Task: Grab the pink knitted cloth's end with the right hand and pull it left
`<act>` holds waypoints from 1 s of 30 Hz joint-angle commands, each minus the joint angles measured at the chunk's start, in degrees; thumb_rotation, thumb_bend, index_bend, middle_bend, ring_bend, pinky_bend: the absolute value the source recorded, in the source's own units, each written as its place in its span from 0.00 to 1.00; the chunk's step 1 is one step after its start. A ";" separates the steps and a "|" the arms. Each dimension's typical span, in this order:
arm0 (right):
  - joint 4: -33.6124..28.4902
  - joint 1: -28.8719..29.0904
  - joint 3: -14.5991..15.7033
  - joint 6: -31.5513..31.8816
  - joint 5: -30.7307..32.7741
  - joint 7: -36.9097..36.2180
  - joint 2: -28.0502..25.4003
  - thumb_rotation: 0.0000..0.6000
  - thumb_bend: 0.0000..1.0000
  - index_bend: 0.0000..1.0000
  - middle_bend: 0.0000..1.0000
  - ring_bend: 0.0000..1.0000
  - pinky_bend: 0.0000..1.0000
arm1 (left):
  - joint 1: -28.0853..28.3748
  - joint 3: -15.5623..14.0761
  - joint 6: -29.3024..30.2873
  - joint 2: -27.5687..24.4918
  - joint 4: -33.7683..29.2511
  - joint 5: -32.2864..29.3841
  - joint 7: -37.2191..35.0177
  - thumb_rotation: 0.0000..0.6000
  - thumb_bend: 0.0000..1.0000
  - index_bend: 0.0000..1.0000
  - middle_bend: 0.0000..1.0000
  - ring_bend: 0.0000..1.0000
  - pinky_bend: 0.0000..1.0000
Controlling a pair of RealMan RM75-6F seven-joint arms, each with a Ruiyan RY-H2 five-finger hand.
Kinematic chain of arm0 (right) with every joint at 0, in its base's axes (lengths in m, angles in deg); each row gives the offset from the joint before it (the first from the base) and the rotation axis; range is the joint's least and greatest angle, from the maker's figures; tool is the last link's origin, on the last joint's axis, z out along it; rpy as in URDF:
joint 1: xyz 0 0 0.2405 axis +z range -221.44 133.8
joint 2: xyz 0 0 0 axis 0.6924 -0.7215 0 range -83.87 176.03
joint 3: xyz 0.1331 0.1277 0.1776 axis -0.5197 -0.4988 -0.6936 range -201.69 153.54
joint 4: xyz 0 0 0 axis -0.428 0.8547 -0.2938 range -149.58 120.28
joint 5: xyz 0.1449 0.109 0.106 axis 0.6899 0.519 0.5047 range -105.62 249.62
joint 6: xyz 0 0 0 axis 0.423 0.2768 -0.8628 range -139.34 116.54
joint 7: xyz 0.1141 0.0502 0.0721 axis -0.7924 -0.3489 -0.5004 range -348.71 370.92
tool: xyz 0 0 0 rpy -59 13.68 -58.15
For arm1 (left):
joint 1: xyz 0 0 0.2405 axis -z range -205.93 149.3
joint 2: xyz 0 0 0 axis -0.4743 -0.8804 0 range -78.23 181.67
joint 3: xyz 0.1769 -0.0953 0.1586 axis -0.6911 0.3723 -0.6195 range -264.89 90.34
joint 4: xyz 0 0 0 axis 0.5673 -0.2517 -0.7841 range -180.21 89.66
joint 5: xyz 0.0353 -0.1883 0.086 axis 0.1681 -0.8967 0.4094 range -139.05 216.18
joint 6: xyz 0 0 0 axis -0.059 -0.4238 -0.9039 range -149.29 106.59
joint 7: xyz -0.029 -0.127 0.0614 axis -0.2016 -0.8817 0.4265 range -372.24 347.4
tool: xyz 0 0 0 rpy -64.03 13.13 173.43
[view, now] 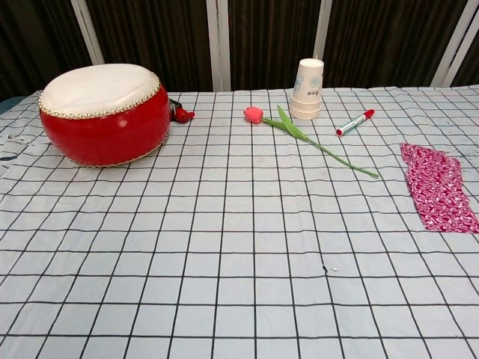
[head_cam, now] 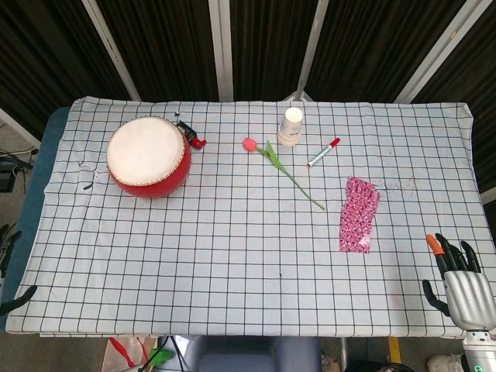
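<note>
The pink knitted cloth (head_cam: 359,215) lies flat on the checked tablecloth at the right, its long side running front to back; the chest view shows it (view: 438,187) by the right edge. My right hand (head_cam: 459,283) hovers at the table's front right corner, right of the cloth and nearer than it, well apart from it, with its fingers spread and nothing in them. Of my left hand (head_cam: 17,299) only dark fingertips show at the left edge, thumb apart from the fingers, holding nothing. Neither hand shows in the chest view.
A red drum (head_cam: 148,156) stands at the back left with a small red and black object (head_cam: 193,136) beside it. Toward the back middle lie a tulip (head_cam: 280,168), a stack of paper cups (head_cam: 291,126) and a red marker (head_cam: 323,153).
</note>
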 commanded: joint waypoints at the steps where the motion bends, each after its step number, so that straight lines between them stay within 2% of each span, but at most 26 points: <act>1: -0.13 0.14 0.03 -0.25 0.01 0.29 0.04 1.00 0.45 0.02 0.07 0.14 0.00 | 0.16 0.06 -0.23 0.07 -0.04 -0.06 0.14 1.00 0.25 0.12 0.00 0.00 0.02; 5: -0.31 0.85 0.25 -1.55 -0.30 0.98 0.08 1.00 0.45 0.02 0.09 0.16 0.00 | -0.03 -0.09 0.00 0.02 -0.20 0.07 0.19 1.00 0.25 0.12 0.00 0.00 0.02; 8: -0.33 1.84 0.29 -3.43 -0.05 1.82 0.39 1.00 0.45 0.02 0.19 0.22 0.01 | -0.10 -0.03 0.03 -0.04 -0.27 -0.20 0.18 1.00 0.25 0.12 0.00 0.00 0.02; 10: -0.50 2.61 0.38 -4.97 0.14 2.49 0.49 1.00 0.45 0.02 0.30 0.30 0.03 | -0.10 0.08 0.03 -0.08 -0.28 -0.42 0.09 1.00 0.25 0.12 0.00 0.00 0.02; 15: -0.91 4.30 -0.04 -7.83 1.28 5.01 0.96 1.00 0.45 0.04 0.48 0.46 0.10 | 0.03 0.13 -0.13 -0.07 -0.28 -0.40 -0.02 1.00 0.25 0.12 0.00 0.00 0.02; 24: -1.00 7.29 -1.47 -12.75 5.58 10.83 2.50 1.00 0.45 0.13 0.65 0.62 0.27 | 0.21 0.27 -0.46 0.01 -0.18 -0.76 0.15 1.00 0.25 0.12 0.00 0.00 0.02; 30: -0.58 9.97 -1.77 -17.57 9.15 16.36 4.00 1.00 0.58 0.18 0.77 0.70 0.34 | 0.44 0.39 -0.86 0.13 -0.14 -1.09 0.46 1.00 0.25 0.12 0.00 0.00 0.02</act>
